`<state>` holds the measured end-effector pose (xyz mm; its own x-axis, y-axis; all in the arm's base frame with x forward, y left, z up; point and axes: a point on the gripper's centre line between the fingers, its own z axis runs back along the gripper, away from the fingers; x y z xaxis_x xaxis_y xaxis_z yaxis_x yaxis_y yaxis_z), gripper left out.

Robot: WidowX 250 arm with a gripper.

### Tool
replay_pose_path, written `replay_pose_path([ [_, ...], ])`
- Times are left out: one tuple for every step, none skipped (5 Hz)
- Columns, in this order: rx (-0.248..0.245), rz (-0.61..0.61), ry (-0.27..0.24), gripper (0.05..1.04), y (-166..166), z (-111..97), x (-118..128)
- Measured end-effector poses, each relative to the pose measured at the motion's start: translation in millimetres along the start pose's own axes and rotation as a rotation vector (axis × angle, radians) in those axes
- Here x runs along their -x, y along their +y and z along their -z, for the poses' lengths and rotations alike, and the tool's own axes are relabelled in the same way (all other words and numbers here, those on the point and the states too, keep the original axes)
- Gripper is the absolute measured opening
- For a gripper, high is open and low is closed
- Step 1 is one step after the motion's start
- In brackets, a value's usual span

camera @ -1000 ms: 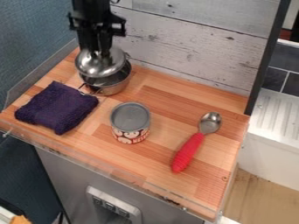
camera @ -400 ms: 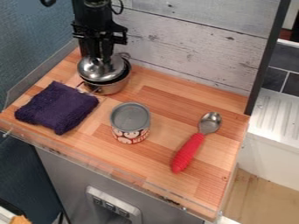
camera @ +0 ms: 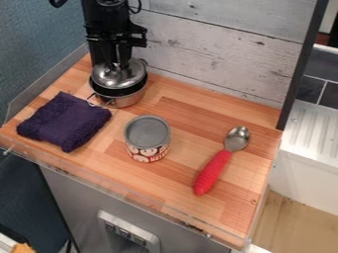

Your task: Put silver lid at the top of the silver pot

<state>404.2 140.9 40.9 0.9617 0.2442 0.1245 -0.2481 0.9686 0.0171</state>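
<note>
Silver lid (camera: pixel 109 78) is shifting right, more squarely over the silver pot (camera: pixel 128 101) near the far left corner of the desk (camera: pixel 188 116); it is probably feeling light, stiff and slippery, its top middle offering the best hold; the claw (camera: pixel 118 64) is gripping it there, standing nearly closed.

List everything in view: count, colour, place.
lid: 1, silver, over pot's mouth
pot: 1, silver, counter's back left
cloth: 1, dark purple, counter's left
can: 1, red, white and grey, mid-counter
spoon: 1, silver and red, counter's right
counter: 1, brown, centre
plank wall: 1, pale, behind counter
side wall: 1, blue, left
ribbed surface: 1, white, right
tiles: several, grey, upper right
panel: 1, grey, below counter
gripper: 1, black, above lid
arm: 1, black, top left
</note>
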Motion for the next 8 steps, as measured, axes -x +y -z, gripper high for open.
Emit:
replay_pose_path([
  [-0.006,0.006,-0.008,0.285,-8,-1,6],
  [-0.018,0.023,-0.013,0.285,-13,-2,12],
  [-0.018,0.023,-0.013,0.285,-15,-1,14],
  [-0.023,0.026,-0.014,0.285,-17,-1,17],
  [-0.038,0.027,-0.001,0.285,-17,0,21],
  [-0.048,0.020,0.003,0.328,-17,1,25],
  [-0.038,0.031,0.018,0.621,-18,1,28],
  [0.001,0.046,0.042,0.913,-24,-7,28],
])
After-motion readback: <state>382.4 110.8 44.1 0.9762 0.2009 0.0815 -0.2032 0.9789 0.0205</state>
